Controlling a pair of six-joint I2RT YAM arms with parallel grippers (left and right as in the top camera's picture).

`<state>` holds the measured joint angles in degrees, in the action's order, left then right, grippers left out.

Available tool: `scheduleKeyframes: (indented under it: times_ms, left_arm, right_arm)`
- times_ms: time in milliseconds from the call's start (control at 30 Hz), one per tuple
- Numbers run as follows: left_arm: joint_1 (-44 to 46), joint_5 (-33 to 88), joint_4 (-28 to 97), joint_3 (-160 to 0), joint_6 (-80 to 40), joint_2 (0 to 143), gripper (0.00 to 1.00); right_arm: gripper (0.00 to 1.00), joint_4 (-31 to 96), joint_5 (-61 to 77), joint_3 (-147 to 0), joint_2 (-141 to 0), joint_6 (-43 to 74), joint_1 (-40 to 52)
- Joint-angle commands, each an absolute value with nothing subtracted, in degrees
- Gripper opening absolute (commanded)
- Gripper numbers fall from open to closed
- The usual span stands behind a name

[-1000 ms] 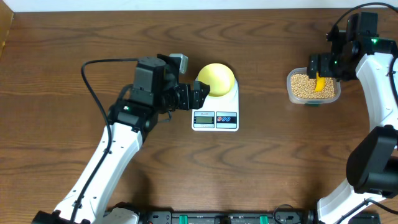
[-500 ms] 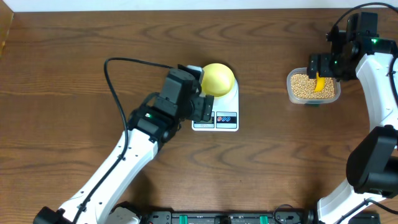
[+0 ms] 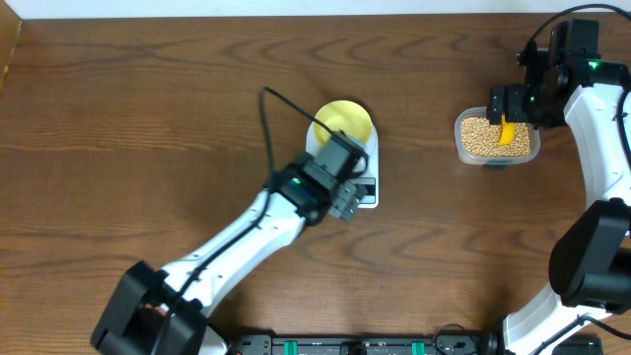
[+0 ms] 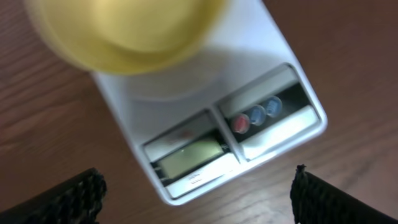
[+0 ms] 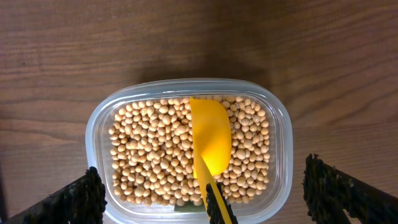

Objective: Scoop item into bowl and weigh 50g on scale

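The pale-yellow bowl [image 3: 345, 120] stands on the white scale [image 3: 371, 150]. My left gripper [image 3: 347, 199] hangs over the scale's front edge, open and empty. In the left wrist view, blurred, the bowl [image 4: 124, 31] is at the top, and the scale [image 4: 273, 68] shows its grey display and three coloured buttons between my gripper's [image 4: 198, 180] wide-apart fingers. The tan beans [image 5: 149, 149] fill a clear container [image 5: 281, 124], with a yellow scoop [image 5: 210, 134] lying in them. My right gripper [image 5: 202, 171] hovers open above it, touching nothing; it also shows in the overhead view [image 3: 508, 120].
The clear container [image 3: 458, 128] sits at the far right of the wooden table [image 3: 148, 108]. A black cable [image 3: 271, 118] loops up from the left arm beside the bowl. The table's back edge runs along the top.
My left arm has swung right, from beside the scale's left edge to over its front with the display. The right arm, scoop and bowl have not moved.
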<state>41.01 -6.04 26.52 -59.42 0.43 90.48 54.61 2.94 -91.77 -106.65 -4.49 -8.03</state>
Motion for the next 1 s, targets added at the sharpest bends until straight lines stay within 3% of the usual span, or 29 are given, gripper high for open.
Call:
scheduleKeyframes:
  times_ms: [0, 500, 967]
  left_arm:
    - [43.7, -7.14, 25.26, -60.73, 4.32, 91.5, 0.98]
    - [47.9, -1.48, 4.49, -60.73, -1.61, 91.96, 0.98]
    - [47.94, 1.06, 0.16, -60.71, -8.27, 91.96, 0.98]
  right_arm:
    - [0.99, 54.65, 2.5, -92.66, -105.32, -5.23, -8.16]
    - [0.99, 54.65, 2.5, -92.66, -105.32, -5.23, -8.16]
    - [0.99, 54.65, 2.5, -92.66, -105.32, -5.23, -8.16]
